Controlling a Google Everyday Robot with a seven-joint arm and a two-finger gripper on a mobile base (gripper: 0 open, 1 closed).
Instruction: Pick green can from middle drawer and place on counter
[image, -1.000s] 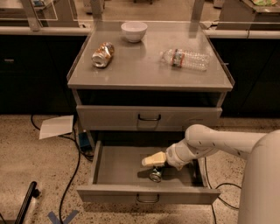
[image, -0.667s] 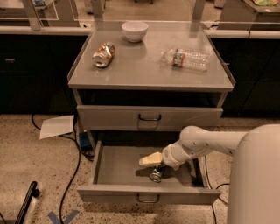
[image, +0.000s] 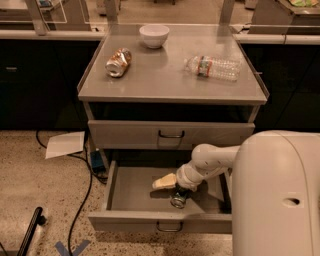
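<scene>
The middle drawer (image: 125, 220) stands pulled open below the closed upper drawer (image: 170, 134). The green can (image: 178, 198) is inside it, near the middle of the grey floor, its silver end toward the camera. My gripper (image: 170, 187) reaches down into the drawer from the right on a white arm (image: 215, 159), directly over and against the can; one pale finger (image: 163, 181) points left. The counter (image: 170, 75) is the grey top of the cabinet above.
On the counter lie a dented copper-orange can (image: 118, 62), a white bowl (image: 154, 35) and a clear plastic bottle (image: 215, 68). A sheet of paper (image: 65, 144) and cables (image: 85, 185) lie on the speckled floor at the left. My white body (image: 280, 195) fills the lower right.
The arm and gripper have shifted a little to the left inside the drawer. My white body takes up more of the right side. The can has stayed in place.
</scene>
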